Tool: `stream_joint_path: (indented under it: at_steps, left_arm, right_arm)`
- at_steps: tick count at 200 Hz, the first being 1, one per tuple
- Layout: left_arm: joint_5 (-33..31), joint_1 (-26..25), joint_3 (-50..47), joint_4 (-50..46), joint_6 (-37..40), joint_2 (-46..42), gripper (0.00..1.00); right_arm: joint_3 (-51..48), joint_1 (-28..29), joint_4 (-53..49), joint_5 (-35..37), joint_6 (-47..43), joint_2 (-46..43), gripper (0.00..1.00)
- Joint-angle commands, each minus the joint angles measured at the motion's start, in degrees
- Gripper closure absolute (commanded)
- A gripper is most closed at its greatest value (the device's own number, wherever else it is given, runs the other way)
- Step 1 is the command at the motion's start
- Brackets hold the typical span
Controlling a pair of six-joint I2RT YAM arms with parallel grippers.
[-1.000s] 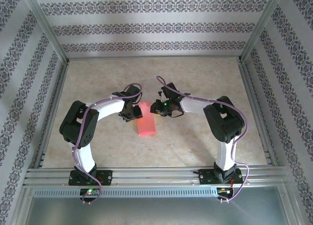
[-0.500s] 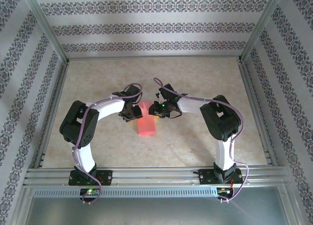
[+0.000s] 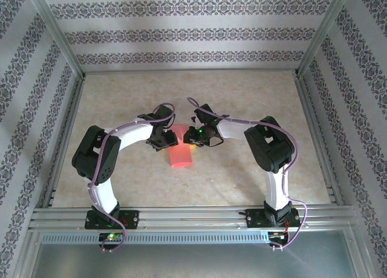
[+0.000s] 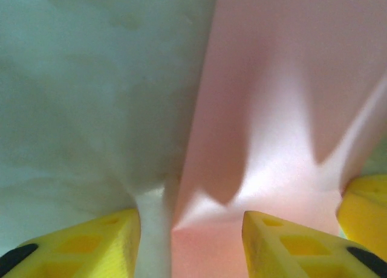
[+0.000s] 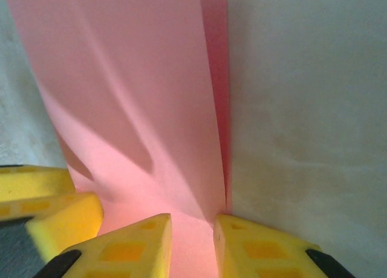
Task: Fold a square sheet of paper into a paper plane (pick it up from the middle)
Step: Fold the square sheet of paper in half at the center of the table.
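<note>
The left hand [image 3: 162, 140] and the right hand [image 3: 193, 137] faced each other a little apart over a thin, matte salmon-pink sheet of paper [image 3: 181, 154]. The paper was folded into a narrow rectangle and lay on the pale mottled desk [image 3: 254, 96] between and just beneath them.

In the left wrist view, the left hand [image 4: 190, 220] stood partly open and clamped on nothing. One yellow finger [image 4: 84, 242] was over bare desk [image 4: 91, 78] and the other over the paper [image 4: 272, 109], whose long edge ran through the gap.

In the right wrist view, the right hand [image 5: 193, 220] stood only narrowly parted. The paper [image 5: 133, 109] filled the slit and its folded edge ran straight out ahead. Whether it actually pinched the paper could not be told.
</note>
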Motion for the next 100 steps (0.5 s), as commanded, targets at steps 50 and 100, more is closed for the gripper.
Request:
stream_joint_path:
  at_steps: [50,100]
  left_arm:
    - [9.8,0.3,-9.7,7.5,-5.6,-7.2,0.46]
    - [8.3,0.3,-10.6,7.6,-6.5,-5.6,0.53]
  right_arm:
    - [1.0,0.5,-3.4,2.3,-1.3,2.0,0.73]
    - [1.1,0.5,-3.1,1.8,-0.9,1.8,0.73]
